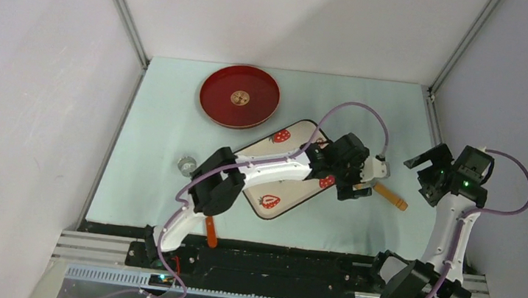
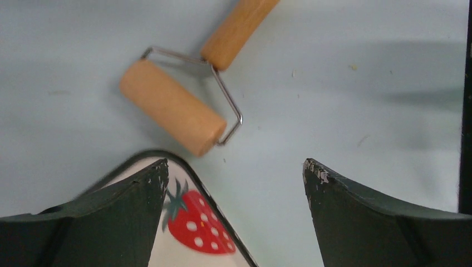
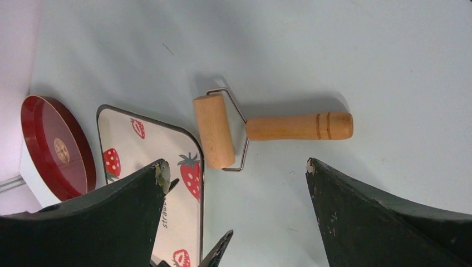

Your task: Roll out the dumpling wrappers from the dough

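Down at the near edge, the two arms are rising from their bases, and a short orange-handled thing (image 1: 211, 232) is lying just past the left one, its upper end hidden under that arm. The worktop (image 1: 154, 108) is showing as a pale mint sheet, faintly scuffed and speckled.

The left arm is stretching across a strawberry-printed board (image 1: 281, 169) and covering most of its middle, so I am not making out any dough. The left tool (image 2: 235, 167) is hanging over the board's right corner with its jaws spread wide and nothing between them. Just beyond that corner a wooden roller (image 2: 172, 107) is lying flat on the worktop, apart from both tools.

To the right, the right tool (image 3: 236, 164) is hovering well above the surface, likewise gaping and empty.

Left of the board a small metallic round object (image 1: 186, 163) is sitting, too small to identify.

Farther back a red plate (image 1: 213, 107) is resting near the rear wall; a small tan circle is showing at its centre, and I cannot tell whether that is decoration.

Plain white walls and metal corner posts are closing in the space.
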Action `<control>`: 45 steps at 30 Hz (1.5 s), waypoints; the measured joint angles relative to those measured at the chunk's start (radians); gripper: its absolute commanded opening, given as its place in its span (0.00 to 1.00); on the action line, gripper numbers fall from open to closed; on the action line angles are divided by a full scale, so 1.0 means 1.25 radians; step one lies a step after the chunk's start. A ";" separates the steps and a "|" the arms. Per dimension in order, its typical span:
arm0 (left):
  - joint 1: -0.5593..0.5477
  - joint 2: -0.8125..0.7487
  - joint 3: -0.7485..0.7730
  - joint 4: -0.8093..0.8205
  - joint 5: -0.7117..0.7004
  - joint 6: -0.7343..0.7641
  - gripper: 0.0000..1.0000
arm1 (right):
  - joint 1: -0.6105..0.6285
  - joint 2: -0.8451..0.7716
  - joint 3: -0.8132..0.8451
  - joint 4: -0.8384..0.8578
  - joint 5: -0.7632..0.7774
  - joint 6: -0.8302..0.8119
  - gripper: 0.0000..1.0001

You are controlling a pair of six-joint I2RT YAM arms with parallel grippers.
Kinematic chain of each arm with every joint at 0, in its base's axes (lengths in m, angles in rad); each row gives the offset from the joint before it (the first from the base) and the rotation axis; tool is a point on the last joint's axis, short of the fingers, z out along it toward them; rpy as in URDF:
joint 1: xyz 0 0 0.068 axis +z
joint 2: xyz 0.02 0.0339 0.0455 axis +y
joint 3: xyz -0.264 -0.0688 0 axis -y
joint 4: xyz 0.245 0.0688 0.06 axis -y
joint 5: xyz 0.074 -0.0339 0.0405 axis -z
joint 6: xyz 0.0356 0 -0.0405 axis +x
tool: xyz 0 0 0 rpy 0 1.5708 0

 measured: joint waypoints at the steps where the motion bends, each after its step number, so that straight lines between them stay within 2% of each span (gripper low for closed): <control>1: -0.005 0.012 0.016 -0.002 -0.001 0.012 0.93 | -0.004 0.007 0.000 -0.001 -0.006 -0.002 0.97; 7: -0.019 0.081 0.118 0.010 -0.030 0.008 0.93 | -0.007 0.053 0.000 -0.003 -0.023 -0.016 0.93; 11: -0.016 0.078 0.114 0.021 -0.067 -0.045 0.93 | 0.028 0.112 0.000 0.006 -0.013 -0.018 0.90; 12: -0.013 0.070 0.099 0.035 -0.076 -0.064 0.94 | 0.048 0.134 0.000 0.010 -0.005 -0.021 0.87; 14: -0.003 0.028 0.026 0.070 -0.091 -0.104 0.95 | 0.090 0.184 0.002 0.017 0.016 -0.031 0.79; 18: 0.045 -0.152 -0.240 0.195 -0.111 -0.202 0.96 | 0.146 0.296 0.028 0.021 0.051 -0.059 0.61; 21: 0.089 -0.282 -0.359 0.258 -0.127 -0.257 0.97 | 0.156 0.363 0.055 0.024 0.073 -0.081 0.42; 22: 0.102 -0.323 -0.387 0.272 -0.133 -0.268 0.98 | 0.156 0.380 0.065 0.025 0.077 -0.087 0.40; 27: 0.133 -0.517 -0.495 0.349 -0.163 -0.308 0.99 | 0.168 0.459 0.113 0.032 0.079 -0.106 0.38; 31: 0.131 -0.596 -0.558 0.380 -0.178 -0.320 0.99 | 0.213 0.523 0.159 0.032 0.090 -0.119 0.34; 37: 0.132 -0.631 -0.655 0.380 -0.197 -0.332 0.99 | 0.264 0.598 0.217 0.027 0.110 -0.131 0.29; 45: 0.133 -0.673 -0.705 0.362 -0.234 -0.342 1.00 | 0.283 0.653 0.240 0.014 0.146 -0.143 0.25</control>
